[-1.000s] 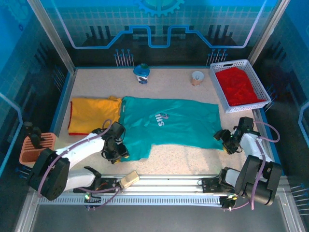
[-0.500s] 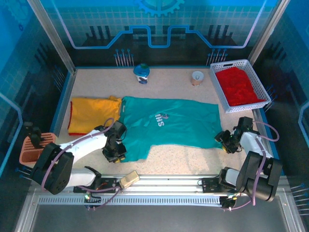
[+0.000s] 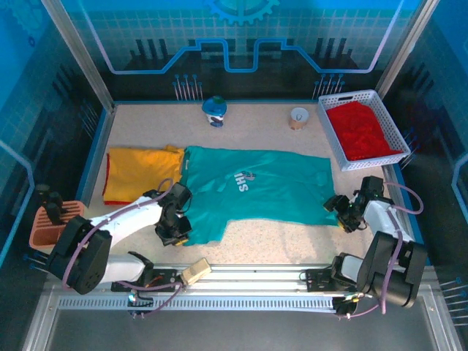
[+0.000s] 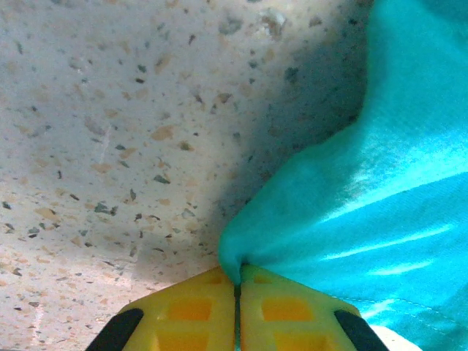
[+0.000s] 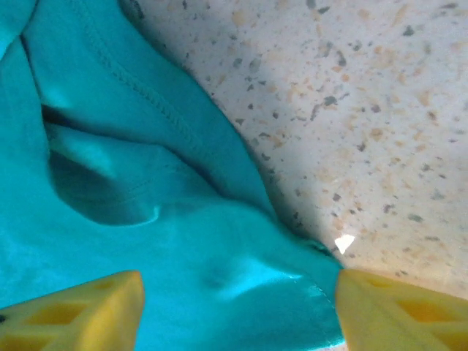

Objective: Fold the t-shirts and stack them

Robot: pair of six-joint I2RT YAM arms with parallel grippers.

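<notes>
Left gripper (image 4: 237, 284) pinches the teal tee (image 3: 270, 190) at lower left; right gripper (image 5: 238, 311) gapes over its hem and probably must close before folding.

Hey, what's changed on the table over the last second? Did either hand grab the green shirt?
The left hand closed and pinched the near-left edge of the teal-green t-shirt. The right hand remains open astride the shirt's near-right corner and has hardly moved. The yellow t-shirt and the red t-shirt in the white basket lie as before.
</notes>
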